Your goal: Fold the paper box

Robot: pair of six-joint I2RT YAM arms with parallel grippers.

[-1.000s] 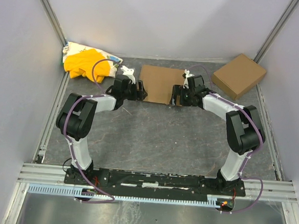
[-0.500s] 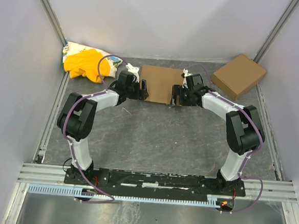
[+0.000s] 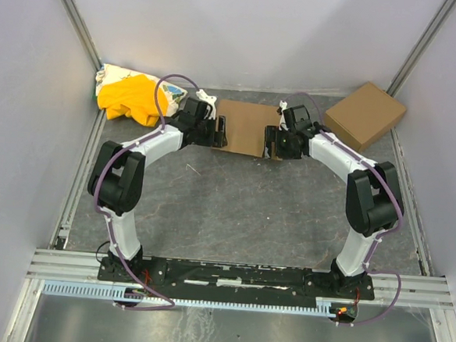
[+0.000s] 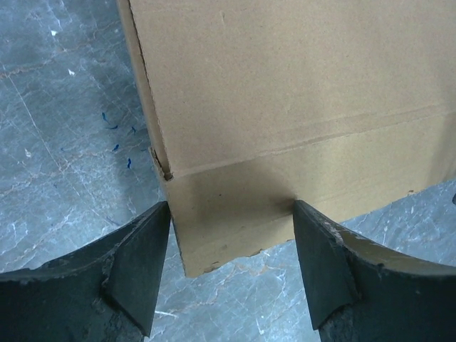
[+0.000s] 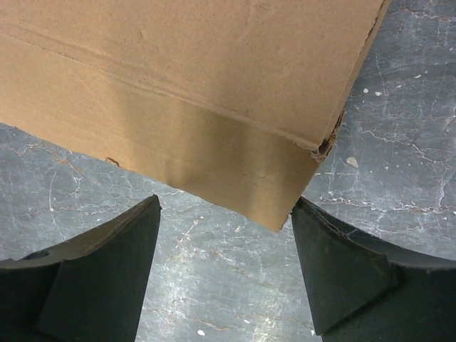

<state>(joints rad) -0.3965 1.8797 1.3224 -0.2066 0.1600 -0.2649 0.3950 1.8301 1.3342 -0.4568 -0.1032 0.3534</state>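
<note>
The paper box (image 3: 245,125) stands mostly folded at the back middle of the table, plain brown with creases. My left gripper (image 3: 220,133) is at its near left corner, open. In the left wrist view the near flap's corner (image 4: 235,214) lies between the two dark fingers (image 4: 139,263), and the left gripper (image 4: 231,206) holds nothing. My right gripper (image 3: 271,143) is at the near right corner, open. In the right wrist view the box's (image 5: 192,78) flap corner points down between the fingertips of the right gripper (image 5: 225,201).
A second closed brown cardboard box (image 3: 365,115) sits at the back right. A yellow-and-white cloth bundle (image 3: 131,95) lies at the back left. Grey walls and metal rails (image 3: 83,176) enclose the stone-patterned table (image 3: 233,210).
The left arm has stretched farther back and its gripper has come up to the box's near left corner. The right gripper has shifted slightly at the near right corner.
</note>
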